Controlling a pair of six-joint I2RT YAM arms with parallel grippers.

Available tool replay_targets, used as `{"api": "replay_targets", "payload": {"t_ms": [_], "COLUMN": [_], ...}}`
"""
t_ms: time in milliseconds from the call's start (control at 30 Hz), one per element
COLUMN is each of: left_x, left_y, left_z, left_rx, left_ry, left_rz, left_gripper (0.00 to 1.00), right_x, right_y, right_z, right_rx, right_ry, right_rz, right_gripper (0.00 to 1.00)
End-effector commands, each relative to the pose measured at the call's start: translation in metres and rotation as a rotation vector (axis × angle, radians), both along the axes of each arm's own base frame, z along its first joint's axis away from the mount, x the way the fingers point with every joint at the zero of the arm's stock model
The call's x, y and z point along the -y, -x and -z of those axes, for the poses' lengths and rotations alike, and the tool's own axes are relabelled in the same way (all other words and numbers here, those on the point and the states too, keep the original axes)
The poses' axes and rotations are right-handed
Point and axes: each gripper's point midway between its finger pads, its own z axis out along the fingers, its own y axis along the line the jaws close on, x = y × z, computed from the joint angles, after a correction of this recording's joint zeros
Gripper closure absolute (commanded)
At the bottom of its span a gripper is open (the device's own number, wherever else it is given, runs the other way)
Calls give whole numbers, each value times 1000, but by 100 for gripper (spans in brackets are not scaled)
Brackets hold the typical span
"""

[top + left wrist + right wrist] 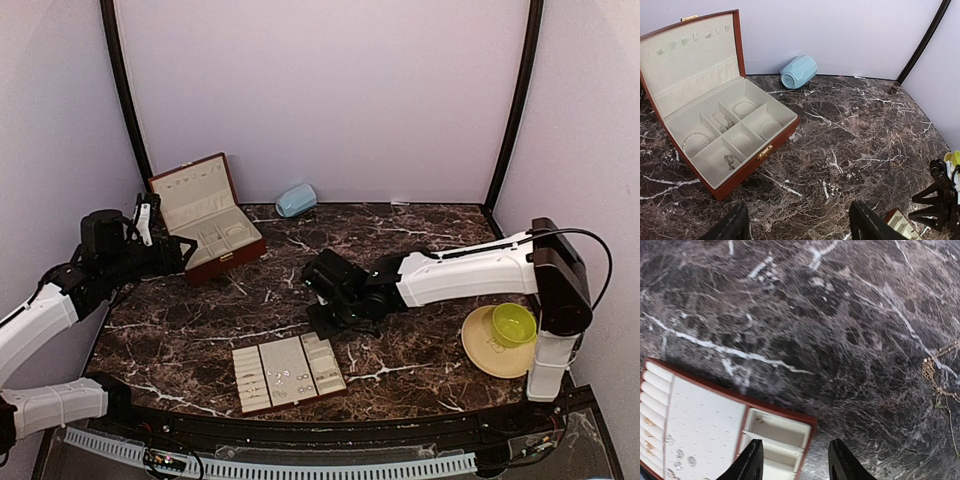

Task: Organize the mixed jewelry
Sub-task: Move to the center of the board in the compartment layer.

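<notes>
dark marble tabletop (420, 235), left to right; our left gripper (797, 225), fingers apart and empty, hovers near the open box (720, 135); mixed jewelry (280, 378) lies in the tray (288, 372), just below our right gripper (795, 460), fingers apart, empty; we judge the pieces light, slippery, best pinched by their rims.
</notes>
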Motion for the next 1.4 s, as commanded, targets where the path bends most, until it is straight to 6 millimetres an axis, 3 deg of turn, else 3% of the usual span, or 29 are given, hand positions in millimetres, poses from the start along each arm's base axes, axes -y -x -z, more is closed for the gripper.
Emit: {"api": "replay_targets", "payload": {"t_ms": [0,600,933,1100,1367], "left_x": [-13,-13,-14,-15,-14], "left_y": [3,3,4,5,5], "left_z": [1,4,2,1,1], "left_rx": [14,4,12,15,15], "left_ry": [-16,-23,-26,-26,-26], "left_rz": [-62,-57,-61,-63,-63], "left_gripper": [27,27,27,27,27], "right_x": [26,13,11,15,15], "right_y": [-5,-11,-20,-22,-21], "right_z": [24,47,42,51,58], "right_rx": [-57,-124,-118,-122,-131], "right_ry": [43,10,4,35,47], "right_rz": [72,109,115,122,125], "right_gripper": [56,60,62,74,81]}}
